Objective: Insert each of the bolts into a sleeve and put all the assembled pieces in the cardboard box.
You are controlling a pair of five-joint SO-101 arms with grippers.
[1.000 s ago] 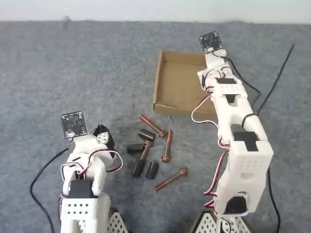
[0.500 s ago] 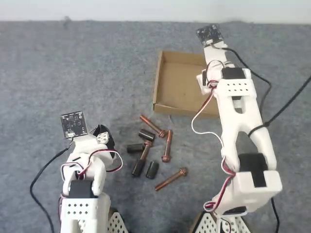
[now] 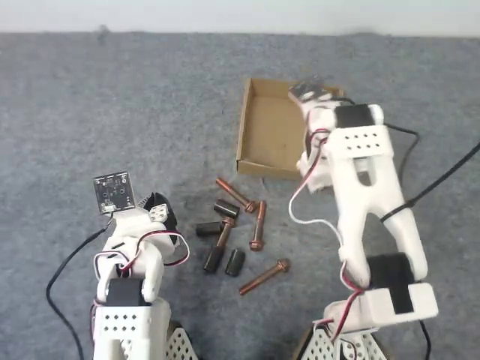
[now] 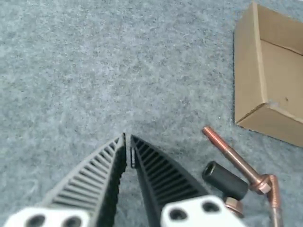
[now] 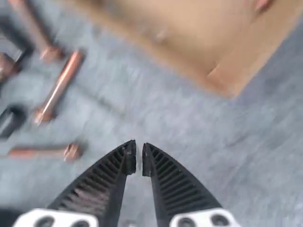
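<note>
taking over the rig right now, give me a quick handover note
Left gripper: shut, empty, over bare carpet left of the pile.
Right gripper: shut, empty, above the carpet between the box's near edge and the bolts.
Things: four bolts and four sleeves lie in a loose pile in front of the cardboard box.
Done: a bolt tip seen in the box; one bolt may sit in a sleeve, can't tell.
Left: sleeve every bolt, then box them all.

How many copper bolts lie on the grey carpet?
4 bolts: one nearest the cardboard box, one beside it, one among the sleeves, one apart from the rest.
</note>
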